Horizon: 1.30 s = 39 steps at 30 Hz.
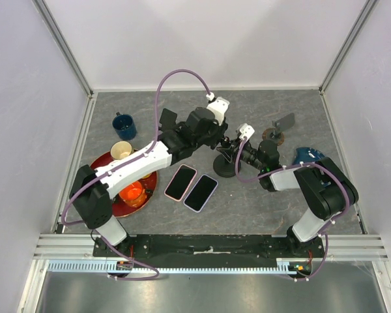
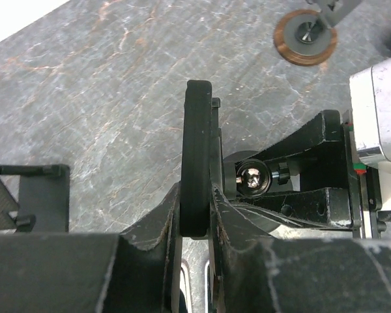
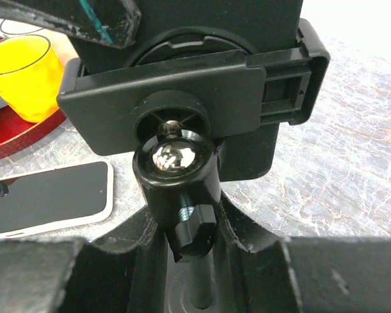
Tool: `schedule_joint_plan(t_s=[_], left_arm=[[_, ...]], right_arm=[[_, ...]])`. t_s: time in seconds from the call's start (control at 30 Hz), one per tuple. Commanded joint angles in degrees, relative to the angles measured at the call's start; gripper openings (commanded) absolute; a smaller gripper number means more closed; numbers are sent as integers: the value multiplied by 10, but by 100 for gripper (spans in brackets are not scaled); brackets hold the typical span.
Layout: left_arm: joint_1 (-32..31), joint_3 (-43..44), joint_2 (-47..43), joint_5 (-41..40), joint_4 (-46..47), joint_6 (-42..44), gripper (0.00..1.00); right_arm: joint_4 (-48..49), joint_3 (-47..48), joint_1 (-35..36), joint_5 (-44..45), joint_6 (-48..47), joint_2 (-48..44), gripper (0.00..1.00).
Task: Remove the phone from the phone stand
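The black phone (image 2: 197,150) stands edge-on in the clamp of the black phone stand (image 3: 182,98) at the table's middle (image 1: 225,163). My left gripper (image 2: 195,212) is shut on the phone's upper edge, one finger on each face; it also shows in the top view (image 1: 216,135). My right gripper (image 3: 195,231) is shut on the stand's neck just under its ball joint (image 3: 174,160), and shows in the top view (image 1: 246,151). The phone's back (image 3: 247,153) shows behind the clamp. The phone's screen is hidden.
Two phones (image 1: 180,182) (image 1: 201,192) lie flat in front of the stand. A red tray (image 1: 103,162) with cups sits at the left, and a blue mug (image 1: 124,124) behind it. A second stand with a copper base (image 1: 274,134) and a blue object (image 1: 306,155) are at the right.
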Motion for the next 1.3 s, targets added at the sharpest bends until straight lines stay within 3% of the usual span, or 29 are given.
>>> schedule_joint_plan(t_s=[0.0, 0.07, 0.1, 0.2, 0.3, 0.67, 1.0, 1.27], left_arm=[[-39, 6, -40, -152, 15, -34, 2], [-46, 3, -39, -139, 19, -27, 2], [-48, 1, -40, -135, 22, -25, 2], [-52, -8, -45, -120, 27, -16, 2], [-58, -12, -47, -111, 27, -3, 2], [-73, -7, -47, -101, 19, 26, 2], [-74, -3, -41, -100, 18, 8, 2], [-74, -5, -48, -87, 17, 2, 2]], right_arm=[[-24, -7, -14, 82, 16, -4, 11], [-41, -1, -15, 67, 16, -14, 21], [-59, 5, -15, 64, 17, -18, 32], [-97, 10, -14, 55, 17, -46, 52], [-157, 23, -14, 55, 8, -82, 61], [-255, 71, -14, 8, -7, -148, 66], [-218, 64, -14, -35, 12, -182, 66], [-221, 72, -14, -38, 3, -147, 64]])
